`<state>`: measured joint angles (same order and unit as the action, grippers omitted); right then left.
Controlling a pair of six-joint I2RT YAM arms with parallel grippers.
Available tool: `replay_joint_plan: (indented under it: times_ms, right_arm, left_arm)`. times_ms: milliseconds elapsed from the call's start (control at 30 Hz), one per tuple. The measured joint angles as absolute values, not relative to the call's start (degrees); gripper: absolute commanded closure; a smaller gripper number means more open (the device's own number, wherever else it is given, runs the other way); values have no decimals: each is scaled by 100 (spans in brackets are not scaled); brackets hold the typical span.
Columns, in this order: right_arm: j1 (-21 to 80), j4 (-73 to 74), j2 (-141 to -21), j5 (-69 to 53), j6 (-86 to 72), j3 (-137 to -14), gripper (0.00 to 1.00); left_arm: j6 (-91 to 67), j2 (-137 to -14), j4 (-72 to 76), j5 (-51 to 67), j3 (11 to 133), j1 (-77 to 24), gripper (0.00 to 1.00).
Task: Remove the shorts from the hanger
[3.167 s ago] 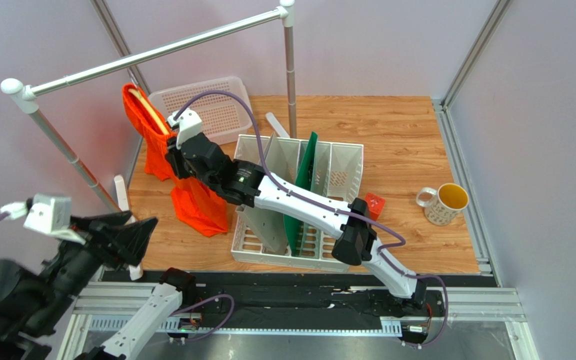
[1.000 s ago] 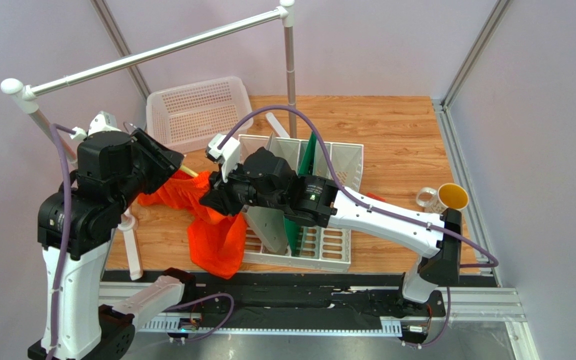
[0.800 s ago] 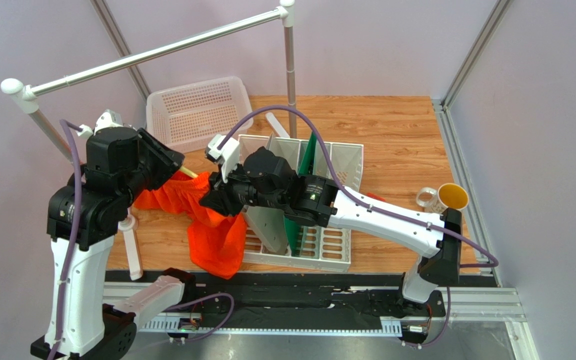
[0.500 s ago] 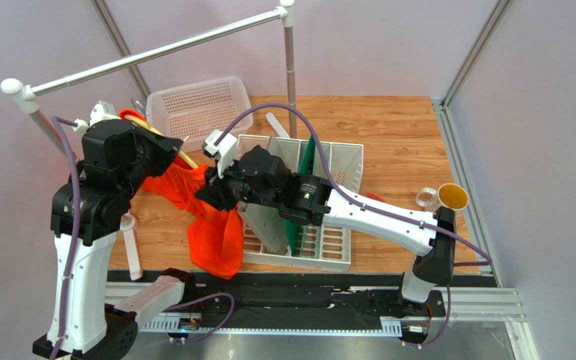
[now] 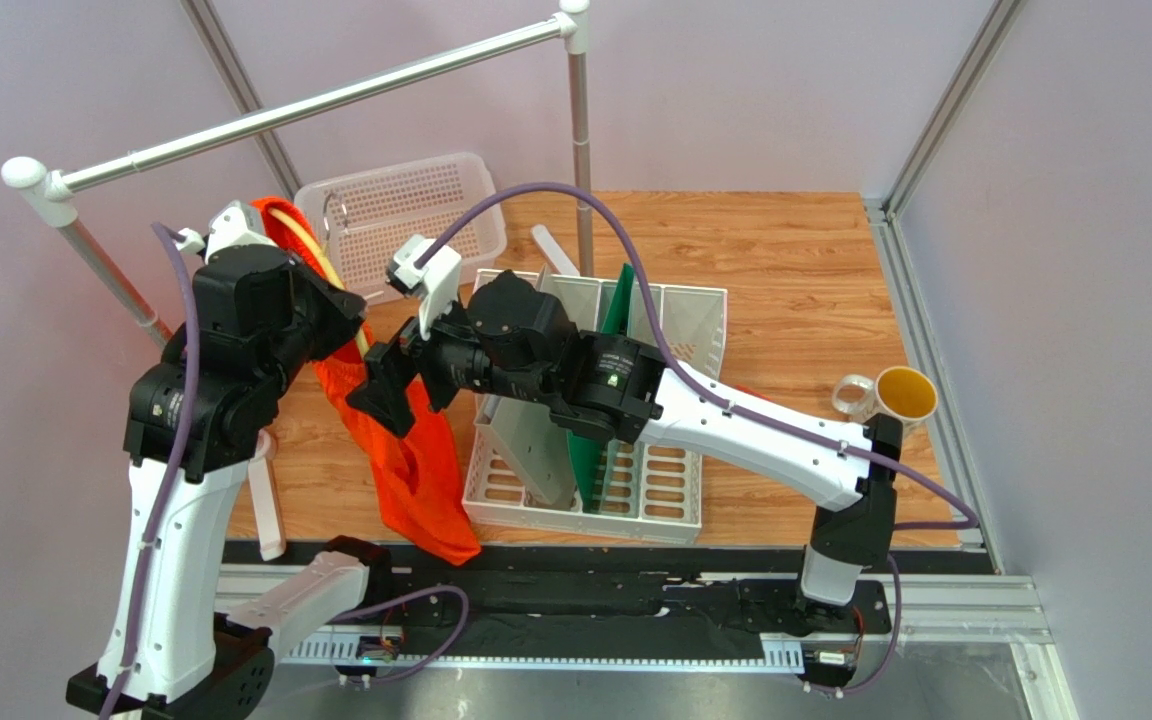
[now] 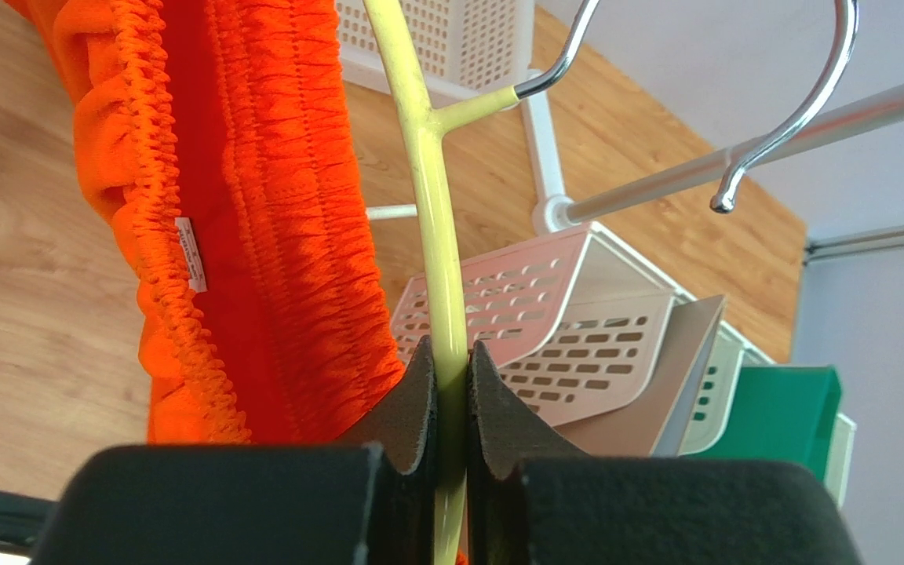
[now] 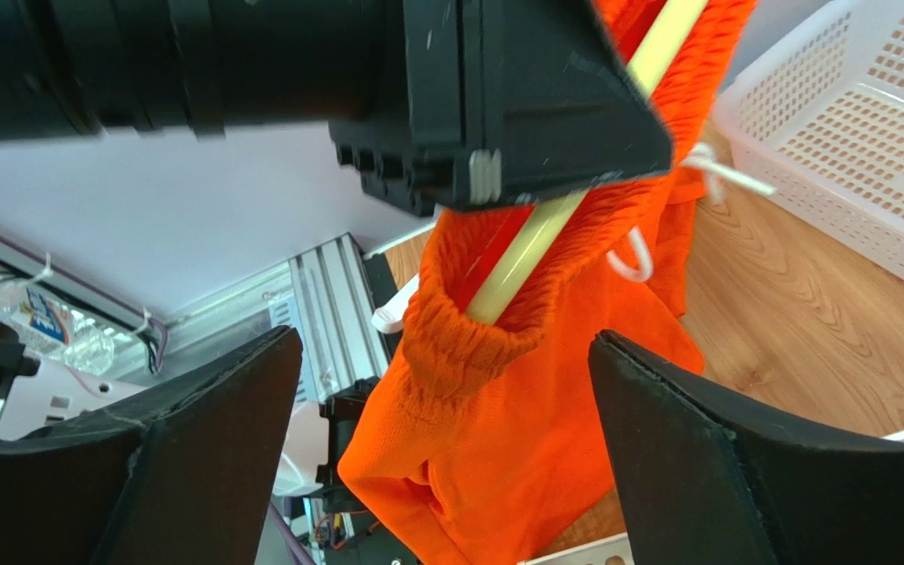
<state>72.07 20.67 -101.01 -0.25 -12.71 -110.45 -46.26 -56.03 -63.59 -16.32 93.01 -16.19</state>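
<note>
The orange shorts hang by their waistband from the pale-yellow hanger, legs drooping toward the table's front edge. My left gripper is shut on the hanger's arm; in the left wrist view the yellow bar is pinched between the pads, the ruffled waistband lies to its left and the silver hook is free of the rail. My right gripper stands wide open just right of the shorts, its fingers either side of the cloth and apart from it. The hanger tip pokes into the waistband.
A silver rail pole crosses above the back left on two posts. A white mesh basket sits behind the shorts. A white file rack with a green divider lies under the right arm. A mug stands at the right.
The left gripper has moved down and shut on the hanger. The right gripper has let go of the shorts and opened wide; the shorts now hang down.
</note>
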Motion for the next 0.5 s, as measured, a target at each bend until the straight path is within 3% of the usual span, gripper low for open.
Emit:
replay_joint_plan:
  times_ms: [200, 300, 500]
  right_arm:
    - [7183, 2453, -10130, 169, -1448, -11493, 17]
    - [7170, 2523, -10215, 196, -1527, -11684, 28]
    - [7091, 2661, -10420, 73, -1699, -11749, 32]
  left_arm:
    - [-4425, -5546, -6458, -1693, 9174, -1619, 100]
    - [-4464, -5537, -6453, -1688, 9174, -1614, 100]
    - [-4663, -5566, -6418, -1688, 9174, -1614, 100]
